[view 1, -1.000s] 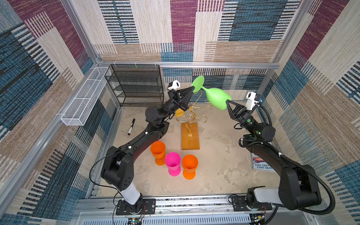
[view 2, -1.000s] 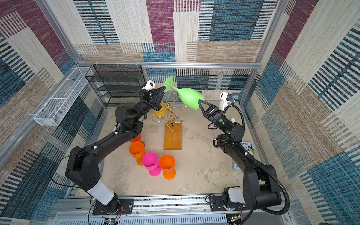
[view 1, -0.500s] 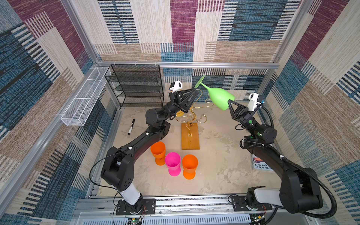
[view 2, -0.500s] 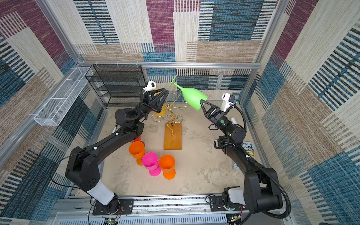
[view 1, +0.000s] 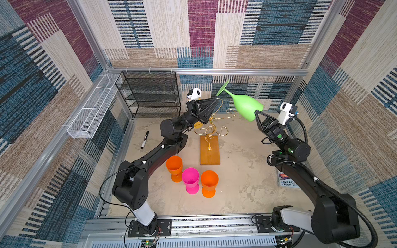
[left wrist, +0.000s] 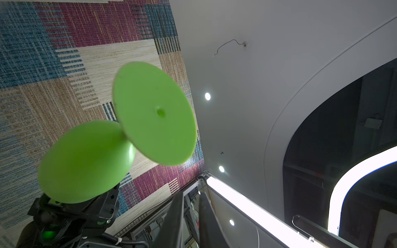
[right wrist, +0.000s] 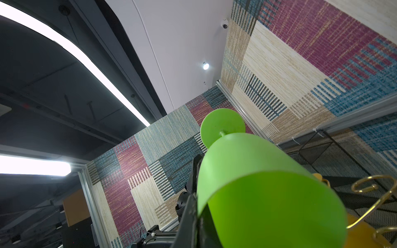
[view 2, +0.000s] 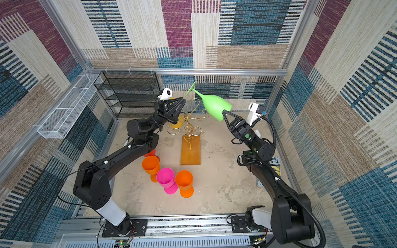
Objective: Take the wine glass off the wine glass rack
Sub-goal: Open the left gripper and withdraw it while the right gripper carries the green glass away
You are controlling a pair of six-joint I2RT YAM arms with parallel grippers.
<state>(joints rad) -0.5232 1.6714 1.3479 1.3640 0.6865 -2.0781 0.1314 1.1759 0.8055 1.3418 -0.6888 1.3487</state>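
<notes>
Patchwork-fabric walls around a beige tabletop (view 1: 236, 182). Right gripper (view 1: 255, 112) is clamped on the rim of the green wine glass (view 1: 245, 105), one finger inside the bowl and one outside per the right wrist view. The glass is tilted: bowl runs up and away from those fingertips, and the stem and round foot are the far high end, pointing toward the left gripper (view 1: 216, 101). Foot sits just above and beside the left gripper's tips, not touching. Left gripper's jaws are slightly parted and hold nothing, narrow gap seen in the left wrist view. Wine glass rack (view 1: 210, 150) stands below and between the two grippers, with its gold scroll arms under the left fingertips. Stem is in no rack arm; bowl is close to one top scroll, contact unclear. A yellow glass (view 2: 176, 125) hangs on the rack under the left gripper. Two orange goblets (view 1: 174, 166) and a pink goblet (view 1: 190, 179) stand near the left arm's base side.
</notes>
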